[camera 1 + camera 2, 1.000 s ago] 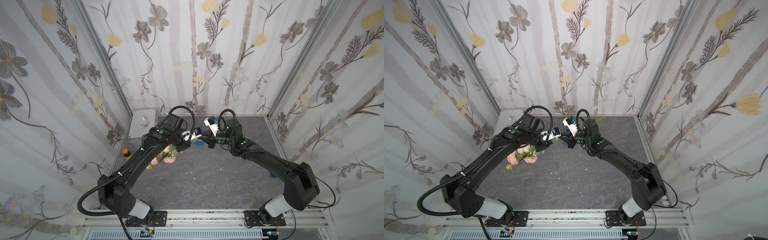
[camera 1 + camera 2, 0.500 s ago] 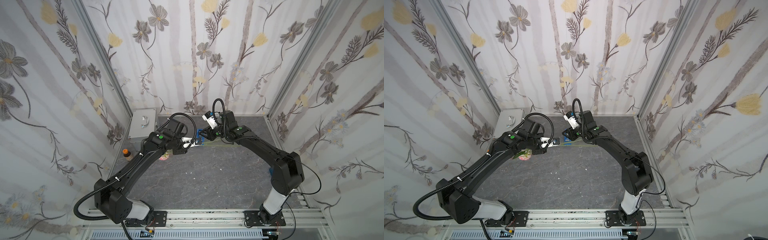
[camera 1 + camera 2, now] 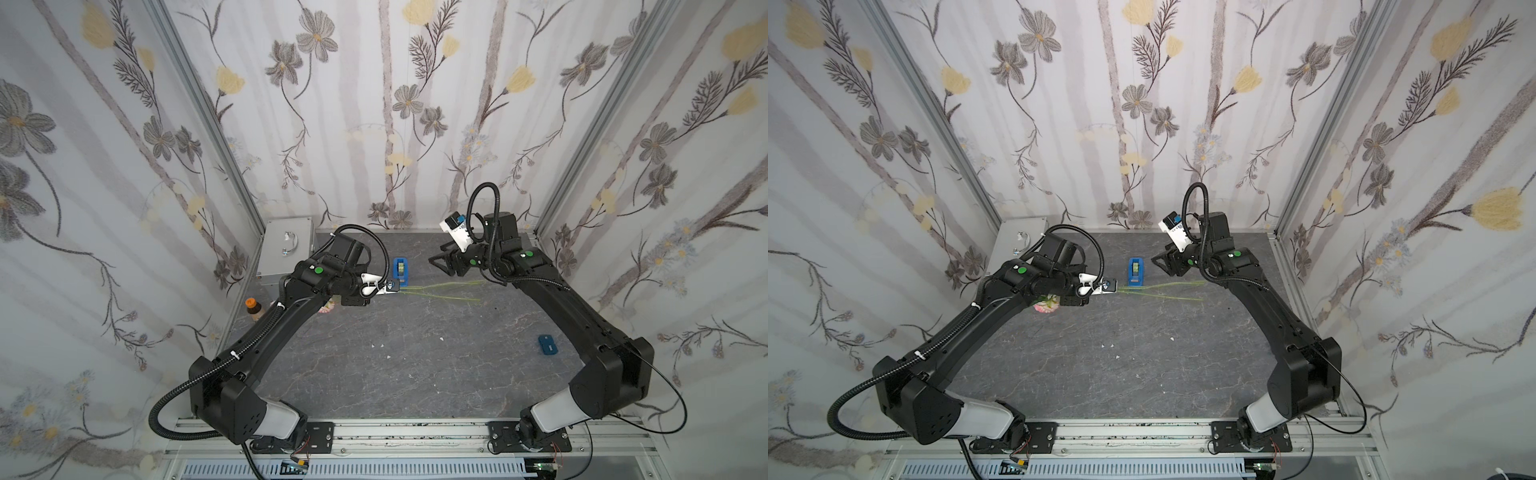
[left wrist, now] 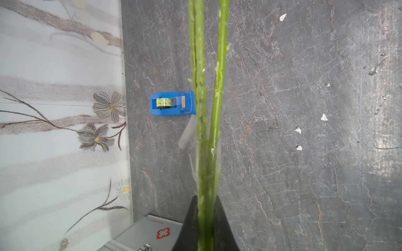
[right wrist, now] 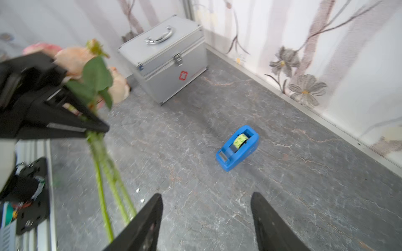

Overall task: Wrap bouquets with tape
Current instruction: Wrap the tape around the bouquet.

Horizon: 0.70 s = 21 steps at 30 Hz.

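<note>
Both top views sit high over the arm bases, looking down and forward toward the back wall. They're far enough out that I get the whole desk (image 3: 374,365) and both arms, and the two overlap almost entirely. My left wrist camera is close in, sighting past the left end effector (image 4: 205,202) along the bouquet (image 4: 201,130) down at the desk. My right wrist camera looks low across the desk past the right end effector (image 5: 206,195). Both wrist views share the tape dispenser (image 4: 171,103) and the metal case (image 4: 141,234).
</note>
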### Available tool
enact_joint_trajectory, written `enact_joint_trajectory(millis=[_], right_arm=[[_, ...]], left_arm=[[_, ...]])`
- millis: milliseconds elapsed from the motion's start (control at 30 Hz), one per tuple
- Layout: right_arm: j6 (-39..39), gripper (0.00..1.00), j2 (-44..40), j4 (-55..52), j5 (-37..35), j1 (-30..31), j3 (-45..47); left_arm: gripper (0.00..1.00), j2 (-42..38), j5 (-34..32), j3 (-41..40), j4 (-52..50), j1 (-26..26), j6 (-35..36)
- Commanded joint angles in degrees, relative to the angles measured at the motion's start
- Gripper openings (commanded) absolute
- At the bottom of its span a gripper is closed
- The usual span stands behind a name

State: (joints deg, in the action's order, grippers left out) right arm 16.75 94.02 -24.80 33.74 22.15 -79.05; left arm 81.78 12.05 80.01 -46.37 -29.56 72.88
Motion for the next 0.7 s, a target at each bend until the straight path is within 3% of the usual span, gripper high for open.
enact_joint_trajectory(millis=[0, 100, 367, 467, 667], right_arm=[[11.98, 0.83, -5.46, -0.17, 7.38, 1.39, 5.45], [14.86, 0.99, -7.02, -0.76, 5.73, 3.47, 7.07], [18.40, 1.00, -0.59, -5.18, -0.76, 7.54, 3.28], [18.14, 0.97, 1.94, -5.69, -3.25, 7.91, 0.88], [19.54, 0.77, 5.70, -8.83, -3.01, 9.26, -2.76]], left_arm=[[0.00, 0.05, 2.10, 0.98, 1.11, 0.17, 4.65], [0.00, 0.20, 2.46, 1.79, 0.43, 0.07, 6.62], [0.00, 0.49, 1.51, 2.87, -1.35, -0.27, 10.20], [0.00, -0.08, 1.45, 2.86, -1.06, -0.53, 10.39], [0.00, -0.04, 0.12, 5.70, -1.20, -0.72, 11.26]])
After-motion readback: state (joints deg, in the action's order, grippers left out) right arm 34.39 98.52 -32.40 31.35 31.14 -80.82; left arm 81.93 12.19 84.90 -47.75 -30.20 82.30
